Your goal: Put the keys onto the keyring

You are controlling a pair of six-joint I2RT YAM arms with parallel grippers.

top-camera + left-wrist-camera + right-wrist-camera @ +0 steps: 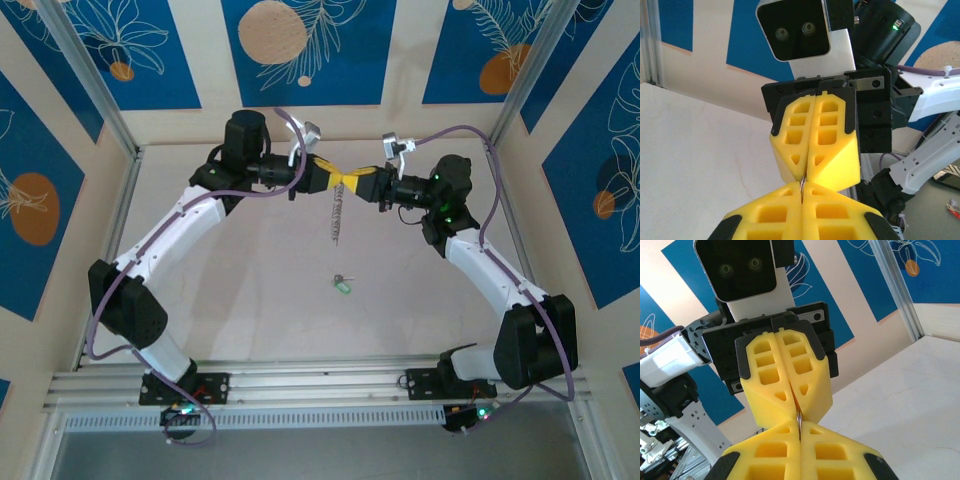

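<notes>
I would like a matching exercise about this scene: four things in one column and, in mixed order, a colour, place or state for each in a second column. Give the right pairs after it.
Things:
1. key
2. keyring
3. left tool
4. arm cable

Descriptions:
A. purple
B. lying on the table
C. shut, with yellow fingers
D. hanging from the left tool and the right tool

Pairs: 1-B, 2-D, 3-C, 4-A
</notes>
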